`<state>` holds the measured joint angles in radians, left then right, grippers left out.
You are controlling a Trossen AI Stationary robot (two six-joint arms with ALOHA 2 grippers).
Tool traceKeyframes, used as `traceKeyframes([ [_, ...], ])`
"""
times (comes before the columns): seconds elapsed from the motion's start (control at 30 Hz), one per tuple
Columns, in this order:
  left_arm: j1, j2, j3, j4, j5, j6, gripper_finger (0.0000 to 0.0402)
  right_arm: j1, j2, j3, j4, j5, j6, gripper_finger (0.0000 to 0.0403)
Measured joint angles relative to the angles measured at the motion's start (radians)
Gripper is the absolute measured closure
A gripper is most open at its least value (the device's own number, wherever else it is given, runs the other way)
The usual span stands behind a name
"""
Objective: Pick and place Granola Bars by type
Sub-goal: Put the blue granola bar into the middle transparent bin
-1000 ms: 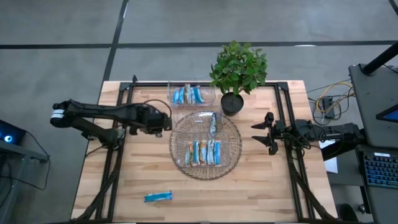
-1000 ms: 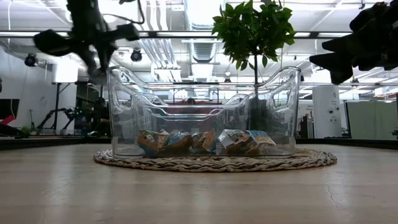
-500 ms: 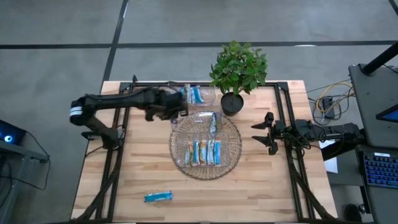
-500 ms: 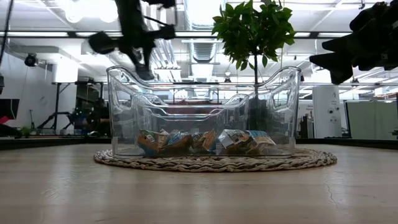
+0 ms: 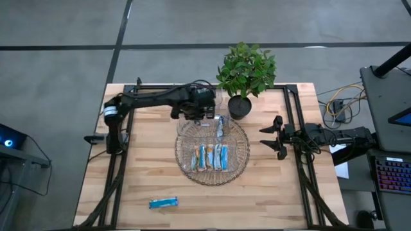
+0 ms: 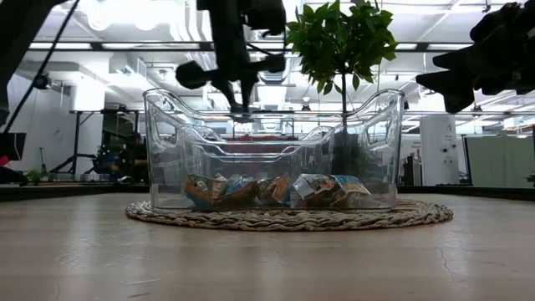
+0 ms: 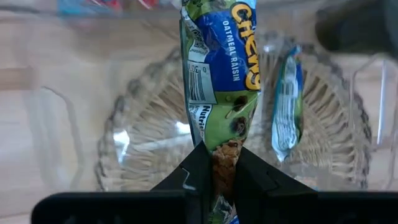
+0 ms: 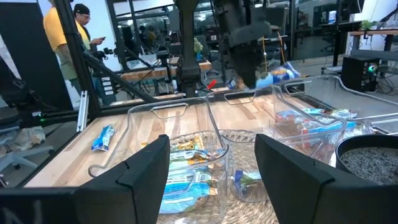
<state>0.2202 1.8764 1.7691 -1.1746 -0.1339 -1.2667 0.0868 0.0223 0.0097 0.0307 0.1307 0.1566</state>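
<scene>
Gripping a granola bar [image 7: 221, 74] labelled "CHEWY, OATMEAL RAISIN", left gripper [image 7: 222, 171], right gripper [image 8: 211, 165] wide.

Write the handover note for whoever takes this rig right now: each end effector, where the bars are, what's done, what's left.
Left end effector: shut on a granola bar, held above the containers at the table's far side.
Right end effector: open, waiting at the right edge beside the woven mat.
Bars: five side by side in the near container on the mat; one alone in the middle container; more in the far container, largely hidden under the left arm from above.
Left: place the held bar; one loose bar lies on the table's near left.
</scene>
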Motion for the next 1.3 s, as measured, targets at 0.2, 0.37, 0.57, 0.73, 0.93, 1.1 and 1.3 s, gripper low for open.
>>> traceKeyframes([
  [0.2, -0.043, 0.09, 0.038, 0.008, 0.03, 0.001, 0.0372, 0.0, 0.0, 0.0, 0.0, 0.0, 0.0, 0.0179],
  [0.37, -0.064, 0.133, 0.042, 0.064, 0.049, 0.001, 0.0372, 0.0, 0.0, 0.0, 0.0, 0.0, 0.0, 0.0179],
  [0.57, -0.075, 0.184, 0.042, 0.114, 0.062, 0.022, 0.0372, 0.0, 0.001, 0.0, 0.0, 0.0, 0.0, 0.0179],
  [0.73, -0.064, 0.227, 0.041, 0.12, 0.071, 0.063, 0.0372, 0.0, 0.0, 0.0, 0.0, 0.001, 0.0, 0.0179],
  [0.93, -0.053, 0.243, 0.04, 0.163, 0.075, 0.093, 0.0372, 0.0, 0.0, 0.0, -0.001, 0.0, 0.0, 0.0179],
  [1.1, -0.046, 0.242, 0.03, 0.244, 0.081, 0.118, 0.0372, 0.0, 0.0, 0.0, 0.0, 0.0, 0.0, 0.0179],
  [1.3, -0.045, 0.242, 0.016, 0.24, 0.088, 0.108, 0.0371, 0.0, 0.0, 0.0, 0.0, 0.0, 0.0, 0.0179],
])
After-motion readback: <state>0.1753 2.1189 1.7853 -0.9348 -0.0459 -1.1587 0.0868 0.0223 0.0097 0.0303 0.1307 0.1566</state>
